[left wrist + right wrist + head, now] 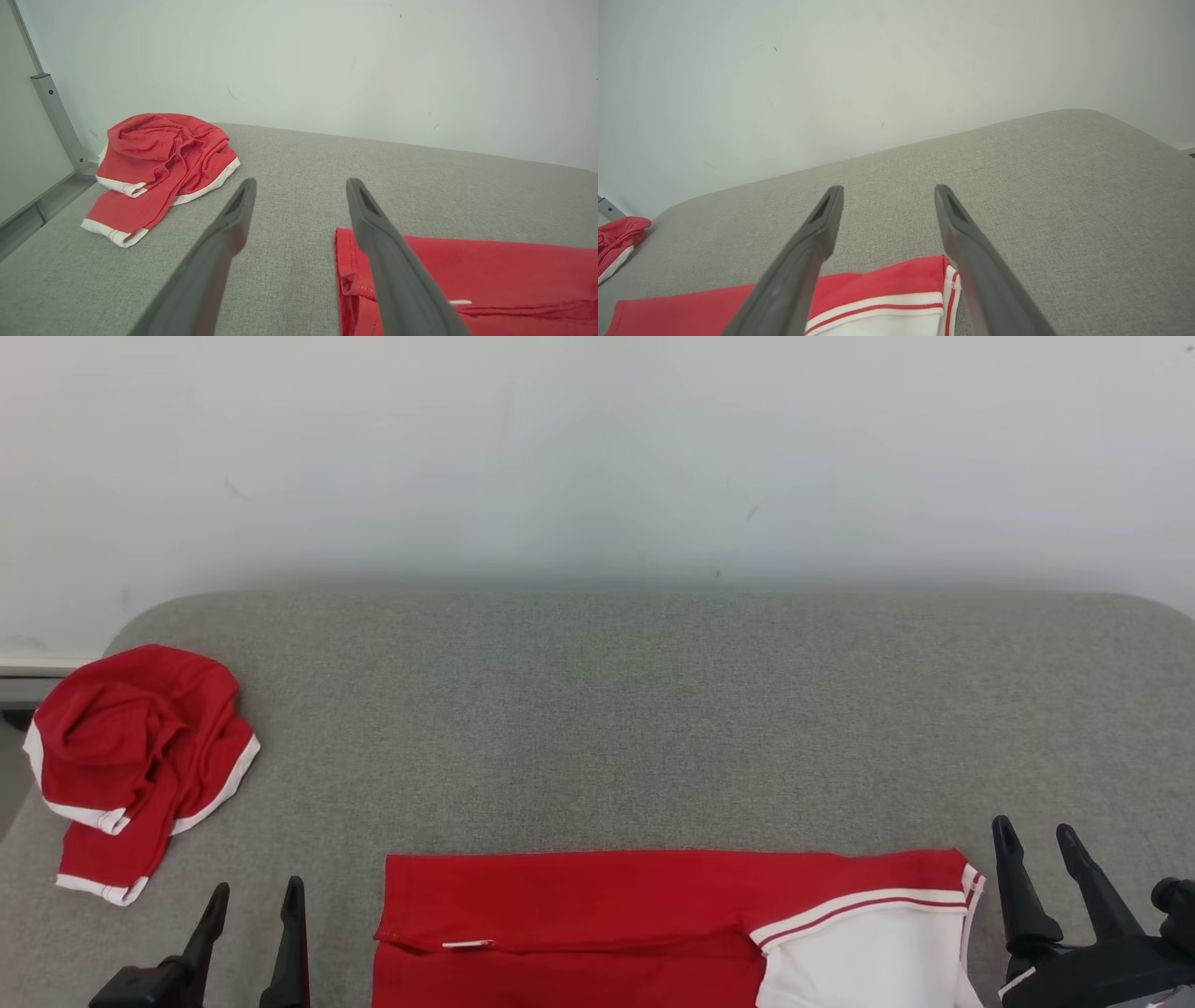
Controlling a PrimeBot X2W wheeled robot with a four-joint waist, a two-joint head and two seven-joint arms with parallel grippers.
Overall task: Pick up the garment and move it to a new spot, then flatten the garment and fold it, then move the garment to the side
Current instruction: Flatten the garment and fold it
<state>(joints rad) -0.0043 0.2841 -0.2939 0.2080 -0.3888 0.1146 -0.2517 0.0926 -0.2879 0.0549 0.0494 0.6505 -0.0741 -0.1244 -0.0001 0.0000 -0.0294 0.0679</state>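
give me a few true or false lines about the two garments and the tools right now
1. The left tool is open and holds nothing. True.
2. The crumpled garment lies on the robot's right. False: it lies at the left end of the grey surface.
3. The folded garment lies flat at the near edge, between the two tools. True.
4. The right tool is shut on the folded garment's white part. False: it is open and grips nothing.
5. The two garments touch. False: bare grey fabric lies between them.
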